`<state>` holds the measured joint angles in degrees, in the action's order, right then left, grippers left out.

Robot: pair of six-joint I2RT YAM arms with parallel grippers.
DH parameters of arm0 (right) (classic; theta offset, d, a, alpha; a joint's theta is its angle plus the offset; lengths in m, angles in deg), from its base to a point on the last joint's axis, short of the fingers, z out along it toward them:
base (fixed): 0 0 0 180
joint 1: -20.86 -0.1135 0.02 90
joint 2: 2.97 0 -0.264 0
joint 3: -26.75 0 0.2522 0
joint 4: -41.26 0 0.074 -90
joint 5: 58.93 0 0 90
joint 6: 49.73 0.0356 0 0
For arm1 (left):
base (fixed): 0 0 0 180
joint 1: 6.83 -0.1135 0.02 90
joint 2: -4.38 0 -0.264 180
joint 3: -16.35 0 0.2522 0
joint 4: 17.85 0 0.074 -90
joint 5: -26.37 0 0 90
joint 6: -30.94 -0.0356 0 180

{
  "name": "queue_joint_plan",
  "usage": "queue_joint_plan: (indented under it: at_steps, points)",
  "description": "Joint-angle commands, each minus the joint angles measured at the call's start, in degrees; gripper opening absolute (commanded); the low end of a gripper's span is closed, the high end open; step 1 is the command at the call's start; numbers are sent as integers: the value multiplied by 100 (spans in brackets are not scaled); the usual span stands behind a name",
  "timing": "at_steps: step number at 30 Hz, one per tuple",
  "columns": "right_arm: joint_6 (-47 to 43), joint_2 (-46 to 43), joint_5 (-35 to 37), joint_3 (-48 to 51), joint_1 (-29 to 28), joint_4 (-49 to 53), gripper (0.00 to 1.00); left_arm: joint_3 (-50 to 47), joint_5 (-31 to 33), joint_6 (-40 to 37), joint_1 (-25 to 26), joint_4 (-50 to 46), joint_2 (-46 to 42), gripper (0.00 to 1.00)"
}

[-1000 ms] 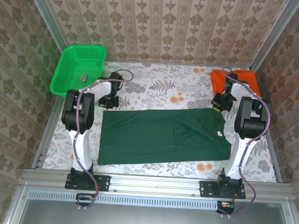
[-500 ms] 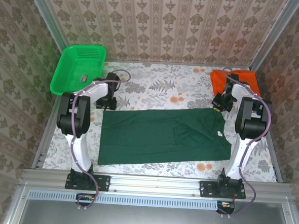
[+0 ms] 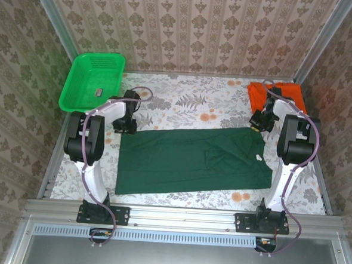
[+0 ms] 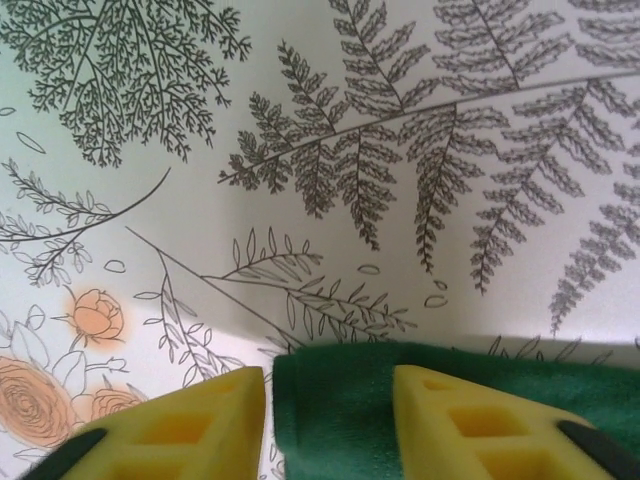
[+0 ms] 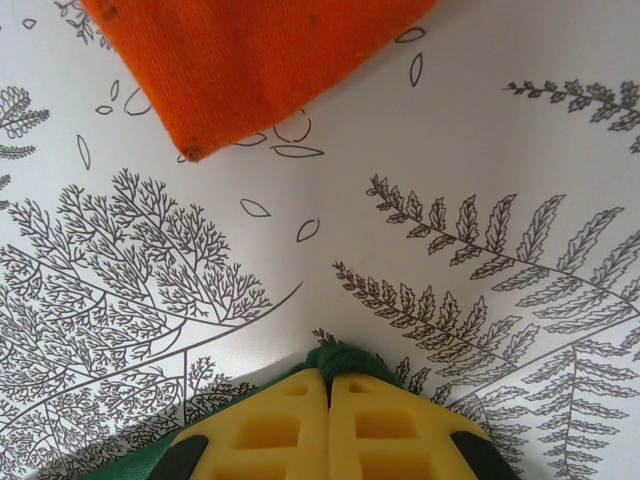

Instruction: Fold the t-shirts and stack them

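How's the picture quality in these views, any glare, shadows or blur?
Top view: even light, no glare; the basket tints the left wall green, the orange shirt tints the right wall. Left wrist view: fern print sharp, soft shadow beside the green shirt. Right wrist view: sharp, evenly lit.

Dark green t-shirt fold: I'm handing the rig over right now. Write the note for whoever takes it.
Left gripper: open, fingers either side of the far left corner of the dark forest-green cotton t-shirt, not pinching it.
Right gripper: shut on that shirt's far right corner.
Things: green shirt spread flat mid-table; bright orange t-shirt at the far right corner; green plastic mesh basket far left.
Done: green shirt laid out, one corner gripped.
To do: close the left gripper, fold the green shirt, then stack both shirts.
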<state>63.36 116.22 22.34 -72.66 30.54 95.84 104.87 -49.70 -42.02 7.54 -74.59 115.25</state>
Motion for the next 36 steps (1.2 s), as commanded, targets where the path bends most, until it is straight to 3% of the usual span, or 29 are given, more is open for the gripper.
queue_joint_plan:
  at_steps: [1,5,14,16,20,22,27,33,36]
  points:
    - [62,-36,-75,206,26,19,0,169,175,7,-1,47,267,19]
    - [82,-54,-85,254,57,1,0,221,537,62,-3,31,289,0]
    - [248,-59,-94,278,230,-26,0,477,1363,217,-75,-314,434,0]
    - [290,-27,-140,235,237,-3,4,601,1310,255,-75,-410,558,7]
    - [450,-141,-417,170,236,-5,33,801,1244,261,-19,-514,645,29]
    - [549,-386,-529,233,226,-60,42,1000,1230,294,2,-696,639,44]
    - [752,-1302,-498,610,220,-158,49,1688,1221,409,92,-1376,481,68]
    - [601,-2384,-893,1579,-213,-447,50,2294,704,629,591,-1832,266,76]
    - [395,-2508,-1359,2029,-398,-355,49,2299,-297,610,911,-1516,316,72]
